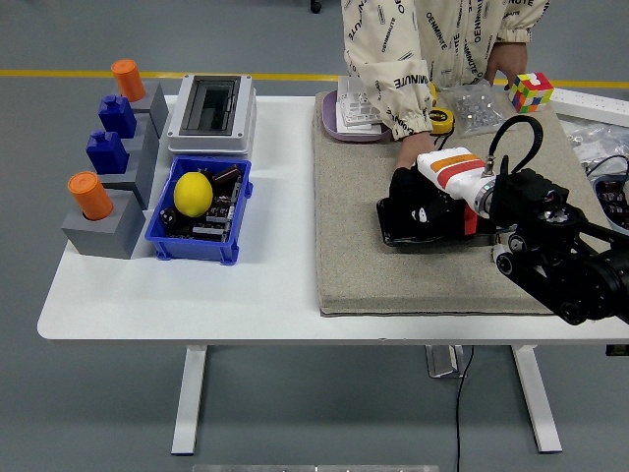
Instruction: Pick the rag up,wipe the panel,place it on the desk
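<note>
The robot's right hand (421,200) reaches in from the right over the beige mat (354,246) and lies flat across the left part of the black panel (425,218); it is black-gloved with a white, orange-striped cuff. I cannot make out a rag under the palm: dark glove and dark panel blur together, so whether the fingers grip anything I cannot tell. The panel lies lengthwise on the mat, a little right of its middle. A person stands at the far side of the table (275,275), and one of the person's hands (405,152) comes down to the panel's far edge, just beside the robot's hand, seemingly touching the panel there. On the far part of the mat sit a purple tray (329,123) with white items, a yellow tape measure (441,120) and a clear bag of small parts (474,103); a colour cube (529,90) stands near the table's far right corner. Well apart on the left are a white box with a dark window (209,113), a blue bin (200,214) holding a lemon (194,194), and grey blocks (108,221) topped with orange and blue pieces.
</note>
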You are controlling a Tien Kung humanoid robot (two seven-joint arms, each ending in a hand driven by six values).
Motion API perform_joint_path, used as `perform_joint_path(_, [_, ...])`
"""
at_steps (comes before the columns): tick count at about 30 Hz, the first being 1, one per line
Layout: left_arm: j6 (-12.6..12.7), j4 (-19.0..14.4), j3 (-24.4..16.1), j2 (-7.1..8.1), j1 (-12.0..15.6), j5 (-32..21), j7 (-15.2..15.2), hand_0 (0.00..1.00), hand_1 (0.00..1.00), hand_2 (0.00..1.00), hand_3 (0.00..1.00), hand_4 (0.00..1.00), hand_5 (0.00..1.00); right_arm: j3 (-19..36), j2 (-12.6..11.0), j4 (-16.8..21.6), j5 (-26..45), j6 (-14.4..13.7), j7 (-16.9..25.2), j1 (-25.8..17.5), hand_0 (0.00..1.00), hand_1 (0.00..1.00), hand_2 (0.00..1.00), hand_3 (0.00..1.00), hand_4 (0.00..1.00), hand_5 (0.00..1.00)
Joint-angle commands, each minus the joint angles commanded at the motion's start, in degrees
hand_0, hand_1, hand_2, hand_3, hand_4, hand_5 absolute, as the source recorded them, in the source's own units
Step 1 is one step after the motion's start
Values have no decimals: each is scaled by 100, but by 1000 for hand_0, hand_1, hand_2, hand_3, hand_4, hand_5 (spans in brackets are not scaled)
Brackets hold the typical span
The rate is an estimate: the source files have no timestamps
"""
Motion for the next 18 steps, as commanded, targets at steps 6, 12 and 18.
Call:
perform_joint_path(6, [-1,0,-3,12,8,23,13,651,697,747,566,600,477,-157,190,25,25,-3,-6,69,202,278,329,287,785,2])
perform_joint_path(12, [-4,0,25,19,5,11,6,650,698,747,567,600,478,-340,360,58,52,4,-16,146,202,279,329,287,785,2])
perform_joint_path(18, [-4,0,19,19,1,17,10,650,698,747,567,600,478,-466,443,118,77,6,-18,198,202,278,329,287,785,2])
